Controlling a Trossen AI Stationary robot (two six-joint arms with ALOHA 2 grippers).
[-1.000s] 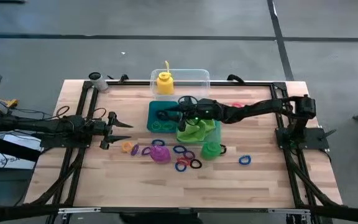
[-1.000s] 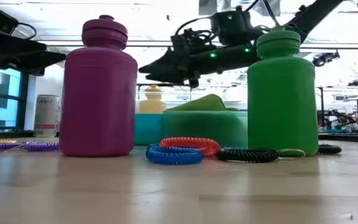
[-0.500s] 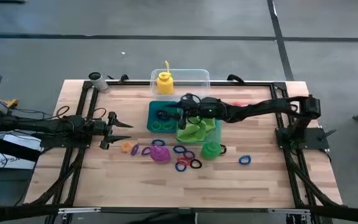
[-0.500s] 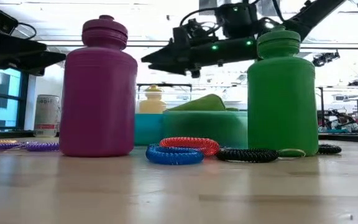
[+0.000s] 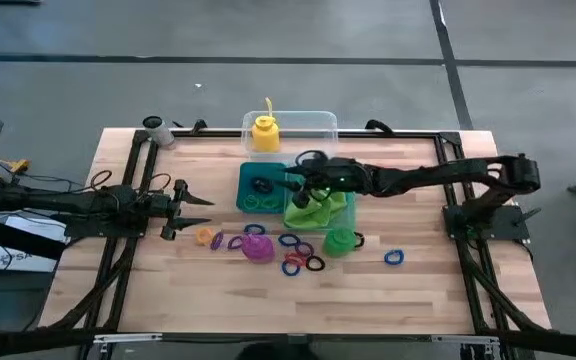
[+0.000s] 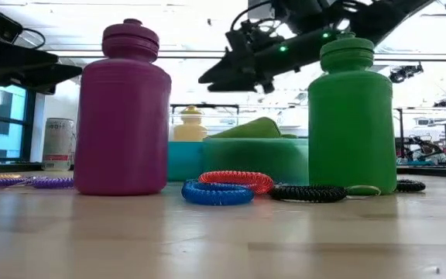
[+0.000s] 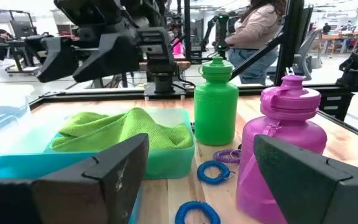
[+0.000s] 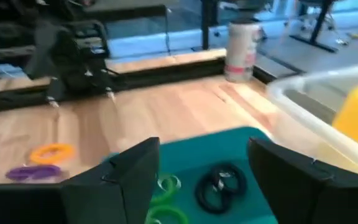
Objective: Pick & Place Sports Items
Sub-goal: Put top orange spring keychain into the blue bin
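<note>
Purple bottle point(image 5: 258, 249), green bottle point(image 5: 339, 241), yellow bottle point(image 5: 264, 132): three; both end effectors point(image 5: 294, 188) point(image 5: 196, 202) gape, seemingly empty.

bottles: three – yellow bottle point(image 5: 264, 133), purple bottle point(image 6: 124, 108), green bottle point(image 6: 351, 116)
cloths: one lime-green cloth point(image 7: 120, 129)
trays: one teal tray point(image 5: 247, 196), one green tray
tubs: one clear tub point(image 5: 320, 124)
cans: one can point(image 6: 58, 143)

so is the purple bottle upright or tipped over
Upright. In the low view the purple bottle stands on its base on the table, cap on top.
</note>
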